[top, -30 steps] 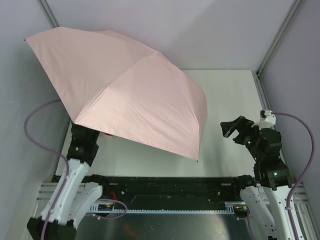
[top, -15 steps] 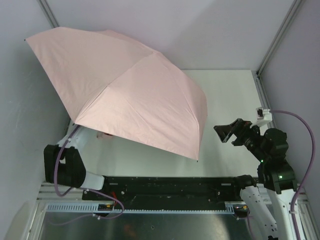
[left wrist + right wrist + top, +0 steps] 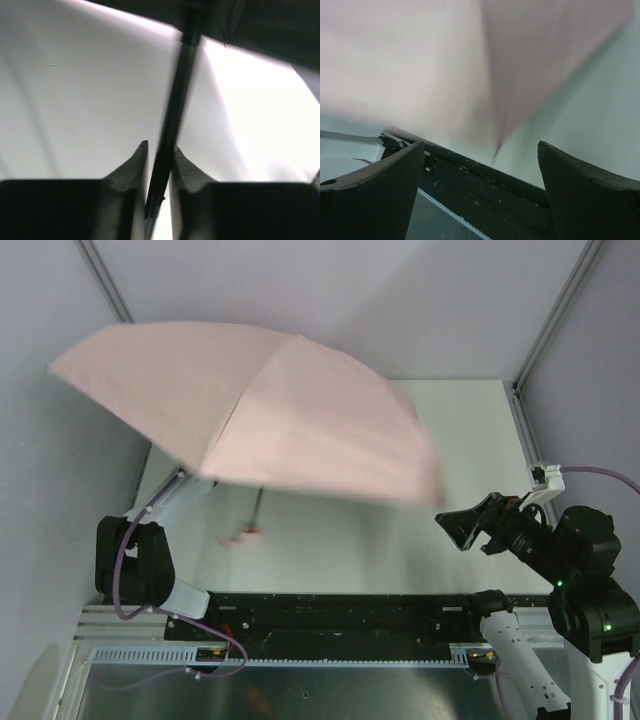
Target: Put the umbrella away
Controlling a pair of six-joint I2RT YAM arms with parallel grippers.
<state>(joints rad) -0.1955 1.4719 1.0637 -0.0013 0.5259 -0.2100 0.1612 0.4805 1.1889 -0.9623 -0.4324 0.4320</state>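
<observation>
The umbrella (image 3: 270, 420) stands over the table (image 3: 470, 440), its shaft (image 3: 172, 100) inside the left gripper (image 3: 160, 150) underneath. The right gripper (image 3: 481, 143) sits right of the umbrella, near its edge, apart.

Bright, even light; the umbrella (image 3: 300, 430) is motion-blurred in every view.

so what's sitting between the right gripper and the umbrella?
Nothing: in the top view only bare table shows between the open right gripper and the near edge of the umbrella. The right wrist view agrees.

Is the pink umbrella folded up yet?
No, the umbrella is spread wide open above the table.
</observation>
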